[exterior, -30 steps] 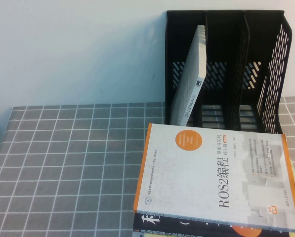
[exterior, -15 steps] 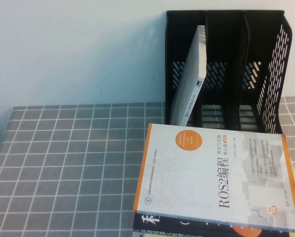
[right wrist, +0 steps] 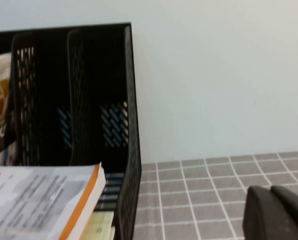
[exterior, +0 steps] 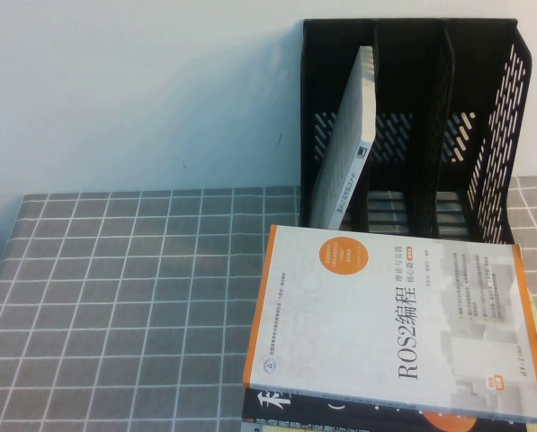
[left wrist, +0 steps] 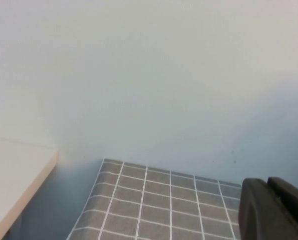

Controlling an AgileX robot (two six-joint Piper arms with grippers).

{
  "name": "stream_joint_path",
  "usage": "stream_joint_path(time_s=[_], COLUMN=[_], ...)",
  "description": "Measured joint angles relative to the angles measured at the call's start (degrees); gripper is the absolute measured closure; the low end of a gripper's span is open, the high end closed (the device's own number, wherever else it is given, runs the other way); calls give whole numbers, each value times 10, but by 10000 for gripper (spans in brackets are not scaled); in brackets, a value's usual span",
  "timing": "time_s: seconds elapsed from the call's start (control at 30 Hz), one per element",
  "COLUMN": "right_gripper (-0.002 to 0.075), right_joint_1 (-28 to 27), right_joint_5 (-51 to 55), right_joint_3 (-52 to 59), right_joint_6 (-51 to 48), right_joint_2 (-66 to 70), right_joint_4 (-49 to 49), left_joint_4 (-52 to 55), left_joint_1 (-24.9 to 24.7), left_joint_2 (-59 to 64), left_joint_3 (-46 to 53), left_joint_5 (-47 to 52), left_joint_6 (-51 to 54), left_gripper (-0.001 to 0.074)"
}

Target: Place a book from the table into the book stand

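Flat, the orange book (exterior: 389, 328) lies spine toward the near edge, both claws unseen.

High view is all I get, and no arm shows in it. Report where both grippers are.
Observer: The left gripper hangs above the checked cloth near the table's far left corner, facing the bare wall, with no book near it.
Operator: Now the right one.
Observer: The right gripper hangs over the cloth, out past the right outer wall of the book stand, touching nothing.
Operator: Give me the side of the stack.
Observer: Under the orange-edged book, the right wrist view shows a pale yellow book right against the stand's front.
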Motion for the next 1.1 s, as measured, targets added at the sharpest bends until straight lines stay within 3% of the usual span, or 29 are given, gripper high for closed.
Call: stream_joint_path(time_s=[0.5,0.73,0.9,1.0,1.1], right_gripper=[729,729,729,729,729], right_joint_1=[0,0,0,0,0], right_joint_5=[-45,-198,-294,-320,-328], right_joint_3=[0,0,-25,-77,-161], right_joint_6=[12,120,188,210,214], right_joint_2=[0,0,0,0,-1], right_joint_4=[15,54,53,9,-72], left_joint_4=[-21,-61,20,84,145], left_joint_1=[0,0,0,0,0], left_joint_2=[0,0,-1,-2,-2], left_joint_3=[0,0,-1,-41,-133], left_joint_5=[-38,-240,-435,-449,-371], left_joint_6=[-6,-236,-344,-365,-367], left_gripper=[738,738,738,738,738])
